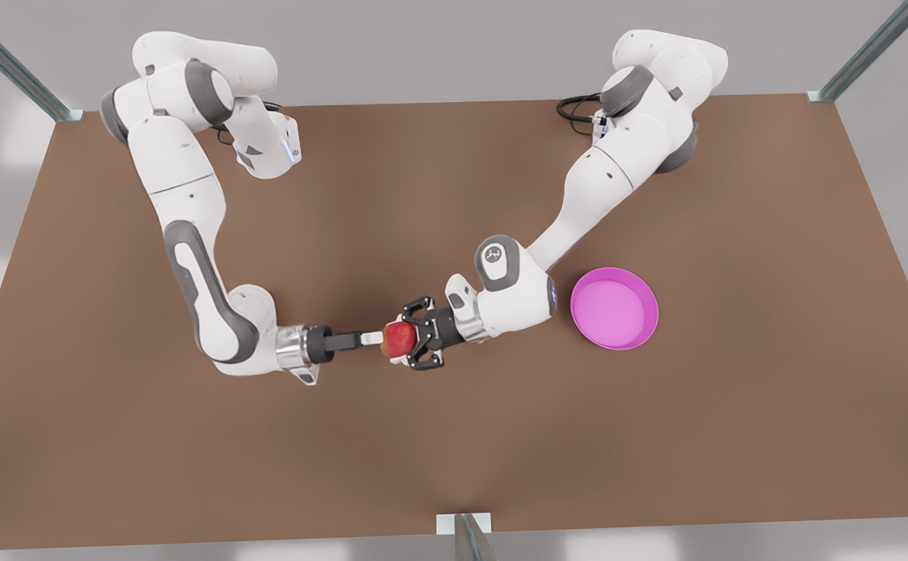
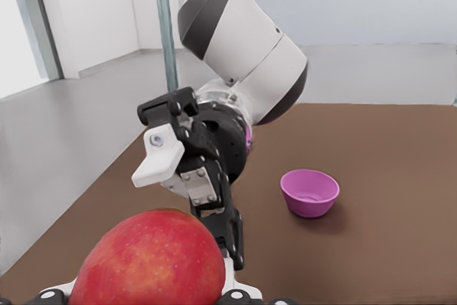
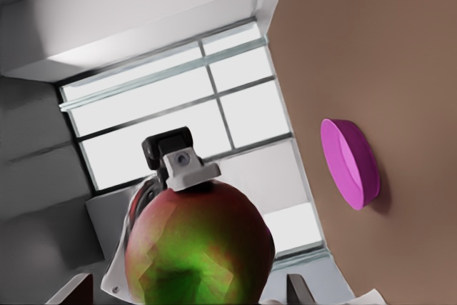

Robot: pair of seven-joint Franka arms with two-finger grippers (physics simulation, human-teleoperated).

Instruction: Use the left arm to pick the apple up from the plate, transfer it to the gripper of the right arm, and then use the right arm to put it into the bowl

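Note:
The red apple [image 1: 401,339] hangs above the middle of the table, with a yellow-green patch in the right wrist view [image 3: 200,248]. My left gripper [image 1: 407,340], on the arm at the front view's right, is shut on the apple [image 2: 150,262], with one finger [image 3: 182,166] pressed on it. My right gripper [image 1: 374,338] comes from the front view's left and is open. Its fingers straddle the apple's near end, the upper pad [image 2: 157,155] standing clear. The magenta plate [image 1: 614,308] lies bare beside the left arm [image 3: 350,166]. The small pink bowl [image 2: 309,192] stands beyond the right arm.
The brown table [image 1: 454,460] has open surface toward its front edge. Metal posts stand at the far corners [image 1: 820,95] and at the middle of the front edge [image 1: 465,538]. Both arms' elbows reach in from the far side.

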